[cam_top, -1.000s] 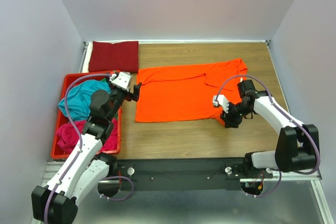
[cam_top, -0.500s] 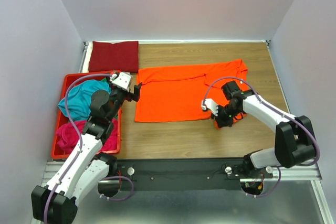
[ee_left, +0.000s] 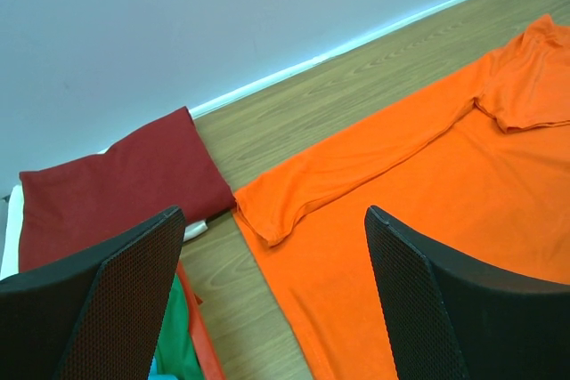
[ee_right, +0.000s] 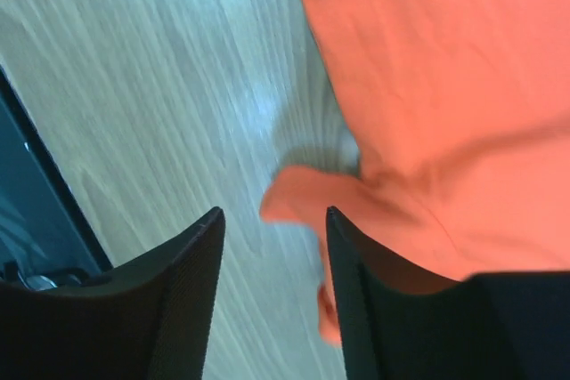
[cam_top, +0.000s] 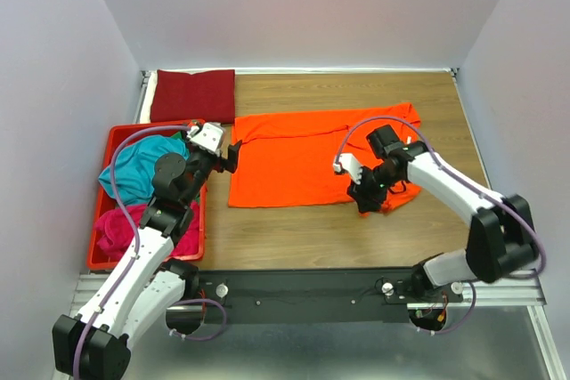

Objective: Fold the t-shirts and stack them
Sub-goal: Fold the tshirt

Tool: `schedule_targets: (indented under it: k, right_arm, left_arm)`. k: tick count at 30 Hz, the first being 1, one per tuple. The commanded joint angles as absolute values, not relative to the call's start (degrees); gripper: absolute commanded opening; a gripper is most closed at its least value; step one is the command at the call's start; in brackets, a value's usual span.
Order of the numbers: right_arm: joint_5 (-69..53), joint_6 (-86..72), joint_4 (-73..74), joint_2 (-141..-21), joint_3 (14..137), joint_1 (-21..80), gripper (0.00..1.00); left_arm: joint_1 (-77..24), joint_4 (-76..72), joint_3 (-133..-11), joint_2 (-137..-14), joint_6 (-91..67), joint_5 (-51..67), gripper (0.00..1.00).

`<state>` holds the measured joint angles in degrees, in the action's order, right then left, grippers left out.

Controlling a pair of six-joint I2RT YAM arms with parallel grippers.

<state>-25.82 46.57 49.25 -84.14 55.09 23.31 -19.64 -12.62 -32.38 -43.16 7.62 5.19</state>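
Pale lavender walls (cam_top: 312, 6) close in a wood-grain counter (cam_top: 356, 95) on three sides. An orange t-shirt (cam_top: 294, 157) lies spread flat across the middle of it.

At the shirt's near right corner sits the right gripper (cam_top: 363, 199), low over the cloth. From the right wrist its jaws stand partly apart, with bare wood showing through the gap. A small bunched lobe of the orange t-shirt (ee_right: 427, 60) sits just beyond the fingertips, and the rest of the shirt spreads away past its right finger. Whether any cloth is caught deeper in the jaws cannot be told.

The left gripper (cam_top: 233, 156) hangs at the shirt's left edge with its jaws spread wide and nothing between them. In the left wrist view, a folded sleeve lies just ahead of the fingertips. The body of the orange t-shirt (ee_left: 427, 184) runs off ahead and to the gripper's right.

A dark red t-shirt (cam_top: 192, 95) lies folded into a rectangle ahead and to the left of that gripper, against the back wall. Its corner comes close to the orange sleeve.

Behind and to the left of the left gripper is a red plastic crate (cam_top: 125, 133). It holds a crumpled teal t-shirt (cam_top: 134, 171) and a magenta t-shirt (cam_top: 116, 229). A bit of green t-shirt (ee_left: 174, 335) shows beneath the left finger.
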Motion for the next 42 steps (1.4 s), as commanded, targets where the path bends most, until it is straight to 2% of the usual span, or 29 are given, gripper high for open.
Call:
schedule_targets:
  k: [1,5,7,10,11,13,16,17,23,38,42]
  right_arm:
    - [-20.7,52.9,58.8,-75.2,56.3,23.2,0.61]
    - [-19.1,60.5,63.6,-71.8,52.8,22.0,0.63]
    - [-19.1,62.6,63.8,-71.5,49.5,22.0,0.61]
    - [-17.9,64.2,61.9,-73.8,45.4,22.0,0.5]
    - [-17.9,64.2,59.9,-74.4,44.8,22.0,0.42]
    - [-17.8,64.3,57.6,-75.5,43.9,22.0,0.38]
    - [-16.0,63.7,51.6,-75.8,43.5,22.0,0.42]
    - [-15.6,63.8,50.9,-75.8,43.5,21.9,0.47]
    - [-14.6,64.0,44.9,-76.9,43.3,20.2,0.51]
    - [-13.6,62.8,37.9,-82.0,42.1,19.2,0.55]
    - [-12.9,62.5,36.6,-83.2,40.6,19.2,0.51]
  left_arm:
    - [-20.0,-13.4,-33.2,-42.0,7.7,6.7,0.89]
    - [-20.0,-13.5,-33.3,-42.1,7.6,7.4,0.89]
    - [-20.1,-13.6,-33.3,-42.1,7.6,7.8,0.89]
    - [-20.3,-13.5,-33.3,-42.0,7.5,7.7,0.89]
    - [-20.3,-13.4,-33.2,-41.8,7.5,7.7,0.89]
    - [-20.3,-13.5,-33.1,-41.6,7.5,7.6,0.89]
    - [-20.6,-13.4,-33.1,-41.7,7.6,7.4,0.89]
    - [-20.5,-13.5,-33.1,-41.6,7.6,7.4,0.89]
    - [-20.7,-13.5,-33.1,-41.5,7.6,7.5,0.89]
    - [-20.7,-13.6,-33.2,-41.5,7.6,7.6,0.89]
    - [-20.7,-13.5,-33.2,-41.6,7.6,7.6,0.89]
